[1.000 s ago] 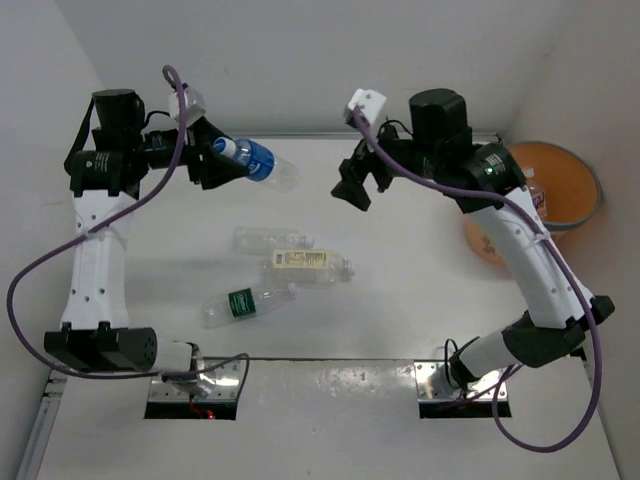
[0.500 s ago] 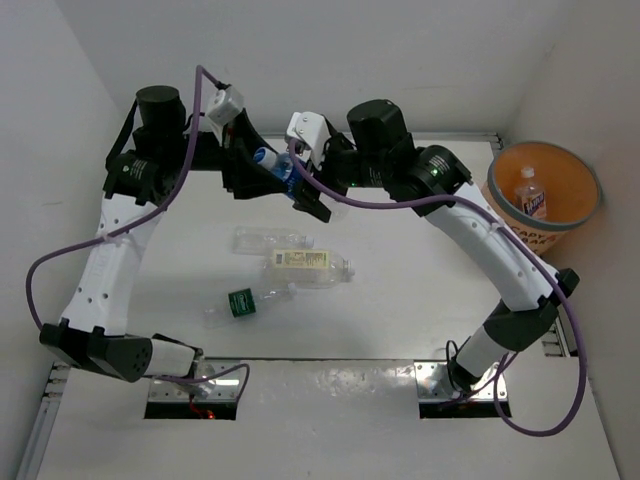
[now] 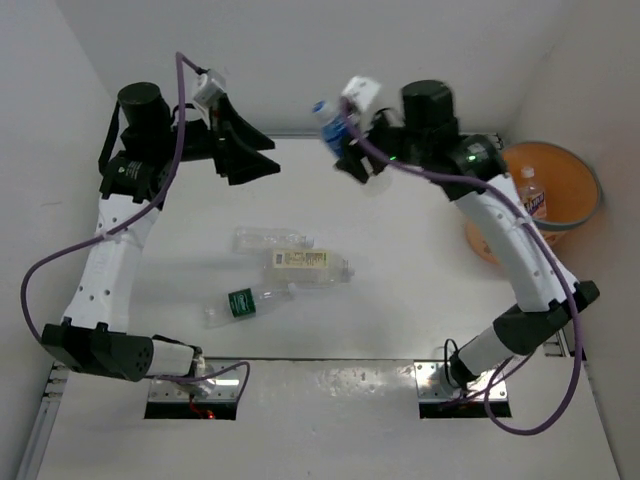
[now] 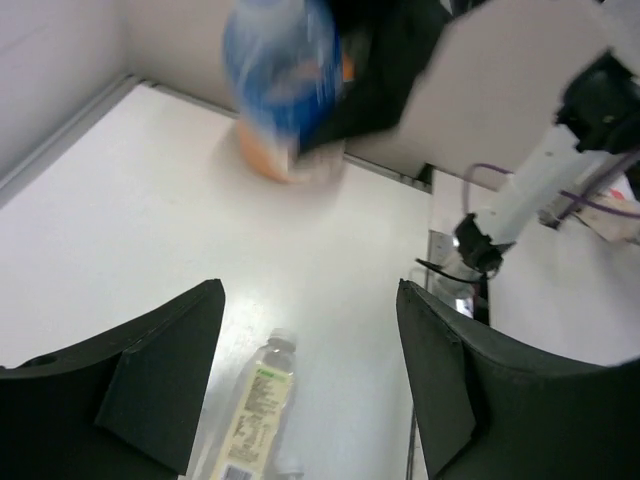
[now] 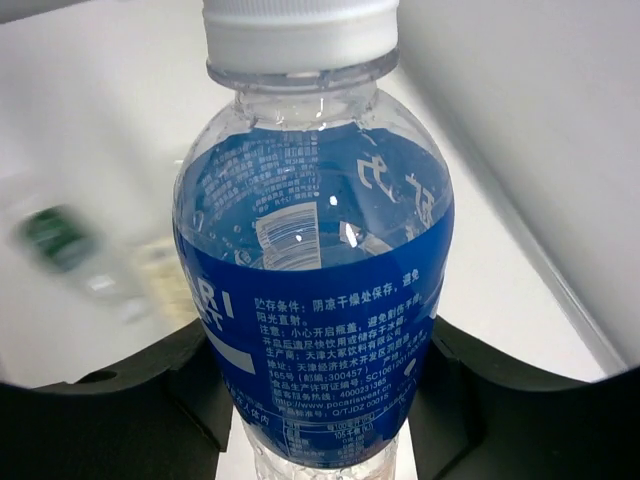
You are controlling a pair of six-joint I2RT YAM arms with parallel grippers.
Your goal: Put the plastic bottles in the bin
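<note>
My right gripper (image 3: 348, 148) is shut on a blue-labelled plastic bottle (image 3: 330, 125) with a white cap, held up above the far middle of the table. In the right wrist view the bottle (image 5: 315, 270) fills the gap between the gripper's two black pads (image 5: 150, 400). Left of it, my left gripper (image 3: 262, 157) is open and empty, and its wrist view shows the blurred blue bottle (image 4: 283, 80) ahead. Three more plastic bottles lie mid-table: a nearly unlabelled one (image 3: 270, 238), a cream-labelled one (image 3: 308, 262) and a green-labelled one (image 3: 245, 302). The orange bin (image 3: 596, 190) stands at the far right with a bottle (image 3: 531, 198) inside.
White walls close the table at the back and both sides. Both arm bases sit on metal plates (image 3: 195, 385) at the near edge. Purple cables loop off each arm. The cream-labelled bottle (image 4: 255, 410) lies nearer the front than my left gripper's open fingers.
The blue bottle has passed from my left gripper to my right one. The left gripper opened and drew back left; the right one shut on the bottle and carried it right.
</note>
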